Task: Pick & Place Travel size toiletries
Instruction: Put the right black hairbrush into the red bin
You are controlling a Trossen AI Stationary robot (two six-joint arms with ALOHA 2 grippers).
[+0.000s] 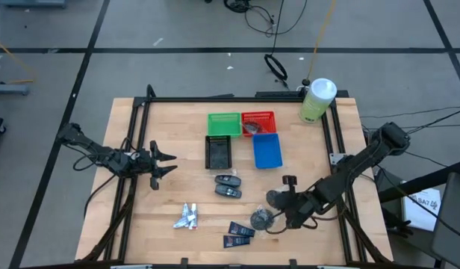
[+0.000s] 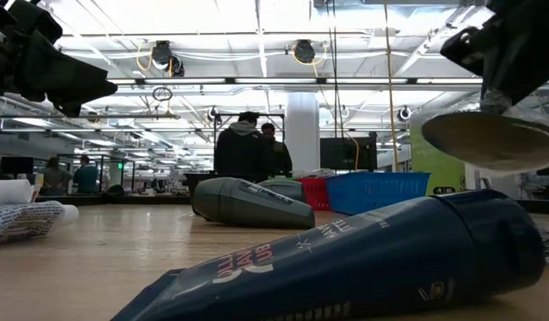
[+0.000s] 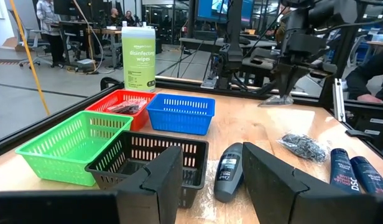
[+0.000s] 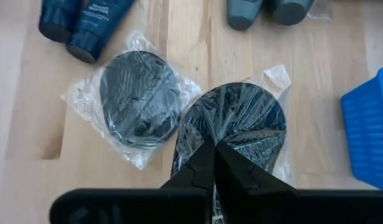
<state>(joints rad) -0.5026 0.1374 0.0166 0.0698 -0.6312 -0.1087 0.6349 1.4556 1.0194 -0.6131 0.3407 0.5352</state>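
The right gripper (image 4: 214, 144) is pressed together, pinching the plastic wrap of a grey disc (image 4: 241, 124) and holding it clear of the table (image 1: 178, 187) at about 5 o'clock. A second wrapped disc (image 4: 138, 98) lies on the wood just beside it, toward 6 o'clock. Two navy tubes (image 1: 239, 235) rest at 6 o'clock, two dark oval pieces (image 1: 228, 185) near centre. The left gripper (image 1: 164, 163) hangs at 9 o'clock, fingers spread, holding nothing.

The pale-green bottle (image 3: 138, 56) reads "amazon basics" and "disinfecting wipes" on its label
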